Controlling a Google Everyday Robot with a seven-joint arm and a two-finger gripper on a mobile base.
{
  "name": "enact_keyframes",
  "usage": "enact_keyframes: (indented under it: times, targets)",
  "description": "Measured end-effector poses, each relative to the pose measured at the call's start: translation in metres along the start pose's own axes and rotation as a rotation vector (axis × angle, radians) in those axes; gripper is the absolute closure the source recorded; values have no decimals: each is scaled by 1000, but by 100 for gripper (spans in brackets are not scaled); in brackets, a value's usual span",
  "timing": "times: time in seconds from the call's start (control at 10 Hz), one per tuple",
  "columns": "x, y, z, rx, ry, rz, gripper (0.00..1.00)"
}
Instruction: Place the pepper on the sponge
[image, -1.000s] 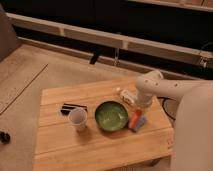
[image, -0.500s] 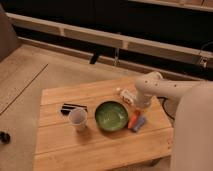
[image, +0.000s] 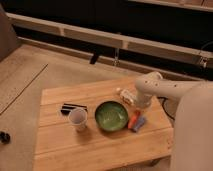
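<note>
The orange-red pepper (image: 133, 119) lies on the wooden table (image: 65, 145) just right of the green bowl. It rests against the left side of the light-blue sponge (image: 140, 123); whether it sits partly on the sponge I cannot tell. My gripper (image: 139, 105) hangs at the end of the white arm (image: 152, 86), directly behind and slightly above the pepper and sponge, mostly hidden by the wrist.
A green bowl (image: 111, 116) sits mid-table, with a white cup (image: 77, 119) to its left and a flat black object (image: 73, 107) behind the cup. A white packet (image: 126, 95) lies by the arm. My body (image: 192, 130) fills the right side.
</note>
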Motion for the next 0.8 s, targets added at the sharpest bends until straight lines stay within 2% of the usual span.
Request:
enact_keyframes:
  times: [0.3,0.4,0.8]
  targets:
    - [0,0,0,0,0,0,23]
    - [0,0,0,0,0,0,20]
    - [0,0,0,0,0,0,20]
